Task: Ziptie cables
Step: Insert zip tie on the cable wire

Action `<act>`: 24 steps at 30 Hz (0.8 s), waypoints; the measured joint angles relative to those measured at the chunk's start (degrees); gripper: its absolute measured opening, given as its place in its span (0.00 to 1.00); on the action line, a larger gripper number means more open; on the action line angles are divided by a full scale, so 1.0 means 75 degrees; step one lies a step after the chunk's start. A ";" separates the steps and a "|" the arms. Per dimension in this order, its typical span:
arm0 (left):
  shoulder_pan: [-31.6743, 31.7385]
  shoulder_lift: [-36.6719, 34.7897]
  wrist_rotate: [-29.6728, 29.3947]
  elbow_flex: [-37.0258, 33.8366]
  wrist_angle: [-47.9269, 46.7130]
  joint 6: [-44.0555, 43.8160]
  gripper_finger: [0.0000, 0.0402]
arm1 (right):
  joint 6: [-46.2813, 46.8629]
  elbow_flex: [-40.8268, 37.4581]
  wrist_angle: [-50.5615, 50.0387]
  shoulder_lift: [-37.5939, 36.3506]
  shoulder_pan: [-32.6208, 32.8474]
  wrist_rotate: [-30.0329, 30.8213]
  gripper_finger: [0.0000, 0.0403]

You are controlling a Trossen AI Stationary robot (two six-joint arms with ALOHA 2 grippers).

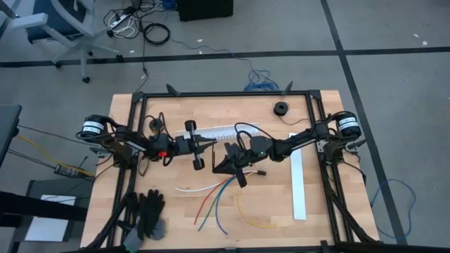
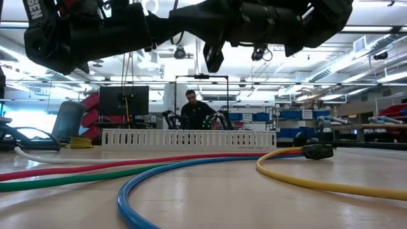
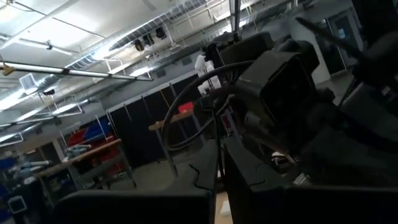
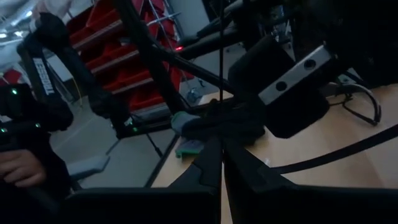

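Observation:
The cables lie loose on the wooden table: white (image 1: pixel 195 188), red (image 1: pixel 206 204), blue (image 1: pixel 219 214) and yellow (image 1: pixel 249 216), fanning out toward the near edge. The low view shows red (image 2: pixel 127 166), green (image 2: pixel 70 179), blue (image 2: pixel 159 184) and yellow (image 2: pixel 305 181) cables and a small dark plug (image 2: pixel 318 151). My left gripper (image 1: pixel 213 144) and my right gripper (image 1: pixel 214 168) hover shut above the table's middle, tips close together, over the cables' far ends. A thin dark line (image 4: pixel 222 68) rises from my right gripper's shut fingers; a similar line (image 3: pixel 217 158) shows at the left's. My left gripper is clear of the cables; whether the thin dark line at its finger seam is a thing it holds, I cannot tell. My right gripper is also clear of the cables; whether the thin dark line at its fingertips is held, I cannot tell.
A long white slotted channel (image 1: pixel 226 132) lies behind the grippers. A flat white strip (image 1: pixel 299 186) lies at the right, a black roll (image 1: pixel 281 109) at the far right, black gloves (image 1: pixel 148 211) at the near left. A person (image 2: pixel 194 108) sits beyond the table.

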 joint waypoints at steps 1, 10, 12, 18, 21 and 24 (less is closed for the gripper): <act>0.0000 0.0000 0.0000 0.0000 0.0000 0.0021 0.00 | 0.0057 0.0000 0.0030 0.0001 -0.0003 -0.0005 0.00; -0.0209 0.0000 0.0181 0.0000 0.0015 0.1073 0.00 | 0.0425 0.0000 -0.0100 0.0001 -0.0029 -0.0024 0.00; -0.0264 0.0000 0.0170 0.0000 0.0015 0.1250 0.00 | 0.0475 0.0000 -0.0100 0.0001 -0.0029 -0.0022 0.00; -0.0341 0.0000 0.0149 -0.0045 0.0266 0.1436 0.00 | 0.0479 0.0000 -0.0050 0.0001 0.0103 0.0278 0.00; -0.0341 -0.0057 0.0117 -0.0232 0.0330 0.1441 0.00 | 0.0467 0.0000 -0.0050 0.0001 0.0176 0.0408 0.00; -0.0341 -0.0184 0.0066 -0.0390 0.0379 0.1398 0.00 | 0.0457 -0.0075 -0.0027 0.0001 0.0184 0.0490 0.00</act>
